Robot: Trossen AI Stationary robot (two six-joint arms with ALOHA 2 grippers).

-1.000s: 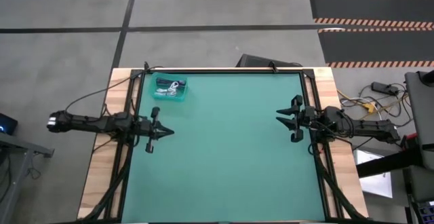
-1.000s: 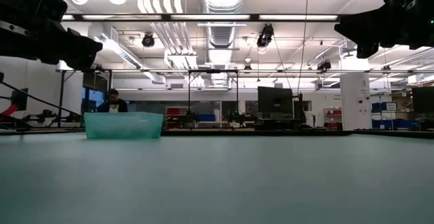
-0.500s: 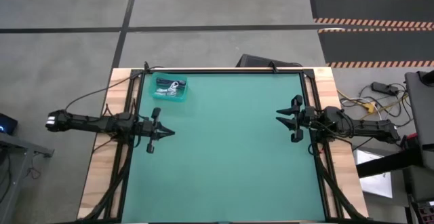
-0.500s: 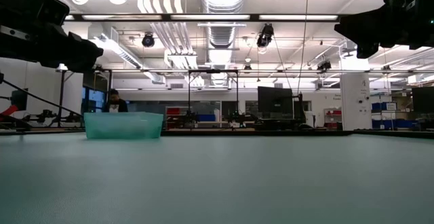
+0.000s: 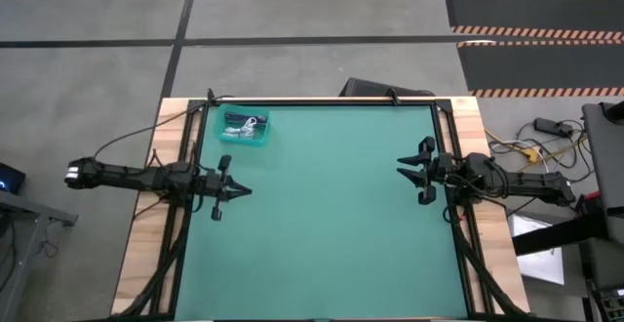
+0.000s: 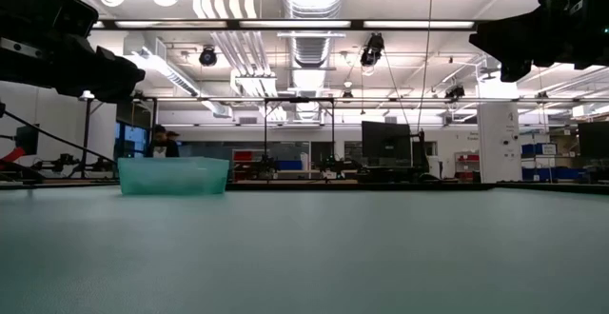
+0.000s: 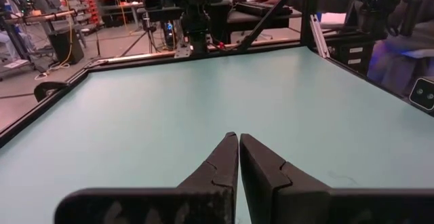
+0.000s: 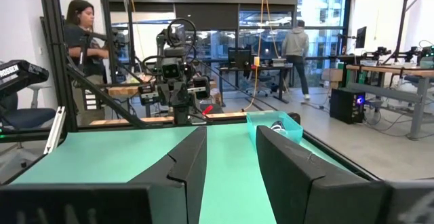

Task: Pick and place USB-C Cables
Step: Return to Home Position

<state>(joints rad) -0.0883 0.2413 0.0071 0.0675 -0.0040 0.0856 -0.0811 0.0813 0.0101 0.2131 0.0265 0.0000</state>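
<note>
The USB-C Cables [image 5: 242, 124] lie bundled together inside the teal tray [image 5: 265, 138], near a corner of the bench [image 5: 322, 234] on the left arm's side. No cable shows loose on the green surface, so the sorting looks finished. That would explain both arms parked at opposite edges, well apart from the tray. The left gripper [image 5: 240, 190] has its fingers pressed together and empty, the right gripper [image 5: 408, 173] its fingers spread, holding nothing — a resting pose, by the look of it.
</note>
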